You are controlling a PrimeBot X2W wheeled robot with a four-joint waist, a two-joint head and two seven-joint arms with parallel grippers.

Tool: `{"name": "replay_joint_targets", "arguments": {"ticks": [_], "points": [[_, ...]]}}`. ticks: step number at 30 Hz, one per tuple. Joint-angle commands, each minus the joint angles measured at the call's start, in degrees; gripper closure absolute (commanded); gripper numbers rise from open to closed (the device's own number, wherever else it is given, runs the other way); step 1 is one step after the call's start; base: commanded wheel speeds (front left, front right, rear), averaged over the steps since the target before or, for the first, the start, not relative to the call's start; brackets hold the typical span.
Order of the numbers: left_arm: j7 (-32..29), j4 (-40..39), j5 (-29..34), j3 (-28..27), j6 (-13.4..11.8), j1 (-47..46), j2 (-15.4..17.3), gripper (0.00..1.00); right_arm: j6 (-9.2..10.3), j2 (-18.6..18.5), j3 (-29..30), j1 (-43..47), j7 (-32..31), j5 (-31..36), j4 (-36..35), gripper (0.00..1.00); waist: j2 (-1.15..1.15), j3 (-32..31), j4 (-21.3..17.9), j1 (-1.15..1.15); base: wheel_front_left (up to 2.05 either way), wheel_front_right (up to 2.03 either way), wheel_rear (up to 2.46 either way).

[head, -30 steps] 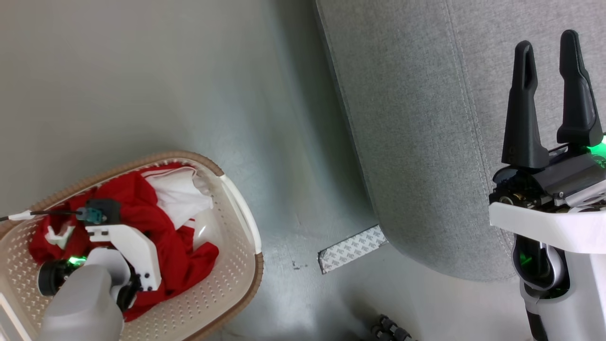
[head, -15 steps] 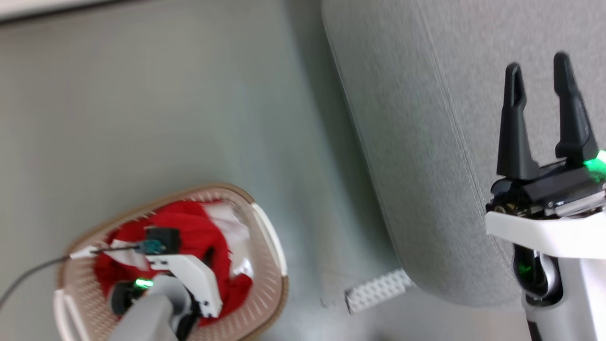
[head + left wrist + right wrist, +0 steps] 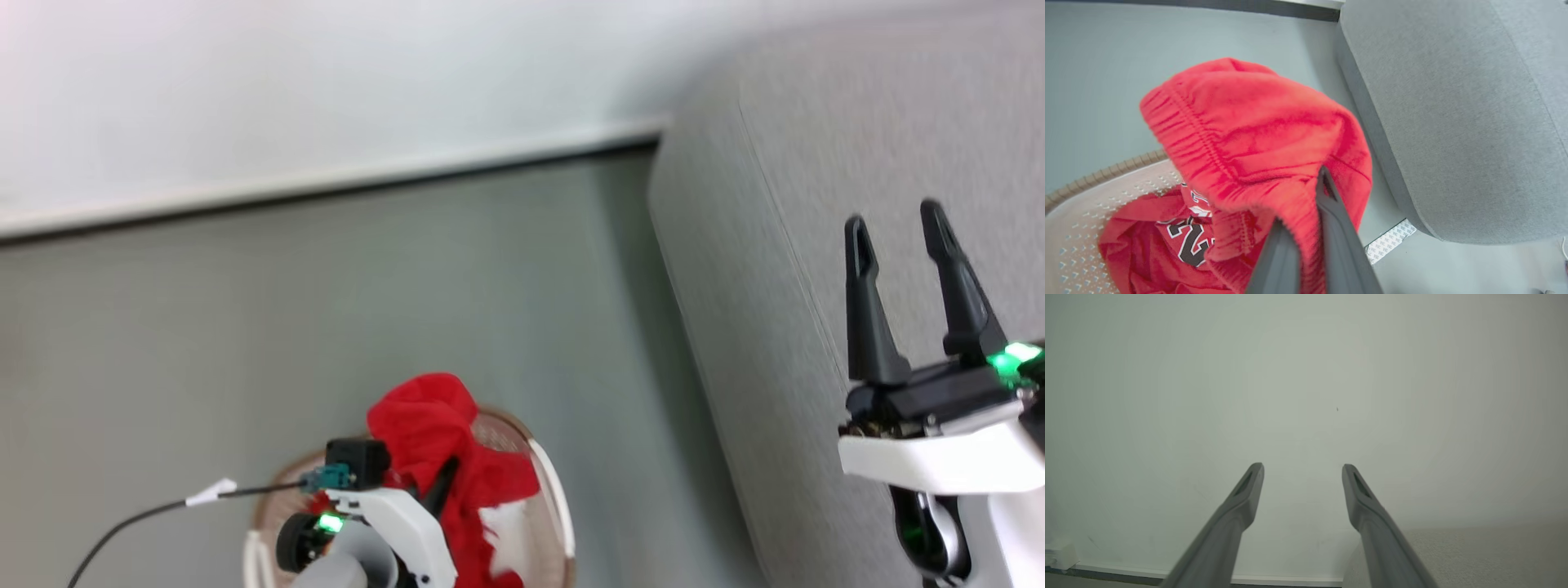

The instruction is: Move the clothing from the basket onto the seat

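My left gripper is shut on the plain red clothing, which it holds bunched up above the basket. In the left wrist view this red garment is pinched between my fingers, and their tips show. Below it, the red and white jersey with lettering lies in the cream basket. The grey seat rises to the right, and its rounded corner is close to the basket. My right gripper stands open over the seat, its open fingers facing a pale wall.
A grey floor runs from the basket back to a white wall with a dark baseboard. A white patterned strip lies on the floor at the seat's corner. A thin dark cable trails left from my left wrist.
The head camera has tilted up, so the wall now shows. My left gripper has closed fully and lifted the plain red garment up out of the basket. The right gripper stays open.
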State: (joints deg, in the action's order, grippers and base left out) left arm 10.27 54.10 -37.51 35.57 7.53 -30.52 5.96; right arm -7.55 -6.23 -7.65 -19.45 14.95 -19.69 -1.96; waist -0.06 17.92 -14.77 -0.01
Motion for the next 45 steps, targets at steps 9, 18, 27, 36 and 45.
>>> {"name": "replay_joint_targets", "arguments": {"ticks": [9,18,27,36,45], "points": [[3.29,-9.47,-4.19,3.51,-0.03,3.84,2.45,1.0,0.12,-1.91,-0.01,6.68,0.11,-0.68,1.53,0.0,0.0,-14.03,7.2,0.01,0.0,0.0,0.0],[4.21,-23.76,-3.5,1.17,-2.86,4.1,5.61,1.0,0.12,-1.47,-2.0,10.68,0.11,-1.43,2.52,0.0,0.0,-18.8,8.29,0.01,0.0,0.0,0.0],[0.4,-40.66,-2.35,-0.57,-7.76,1.98,9.12,1.0,0.12,-1.32,-3.76,12.18,0.11,-1.5,3.14,0.0,0.0,-19.46,8.47,0.01,0.0,0.0,0.0],[-2.28,-49.34,-2.45,-1.21,-11.02,3.48,11.1,1.0,0.12,-1.68,-6.83,11.74,0.11,-2.24,4.17,0.0,0.0,-19.0,7.78,0.01,0.0,0.0,0.0],[-3.04,-50.84,-2.45,-0.34,-11.27,3.58,11.1,1.0,0.12,-4.71,-14.42,9.37,0.11,-4.99,6.27,0.0,0.0,-18.38,8.22,0.01,0.0,0.0,0.0]]}}
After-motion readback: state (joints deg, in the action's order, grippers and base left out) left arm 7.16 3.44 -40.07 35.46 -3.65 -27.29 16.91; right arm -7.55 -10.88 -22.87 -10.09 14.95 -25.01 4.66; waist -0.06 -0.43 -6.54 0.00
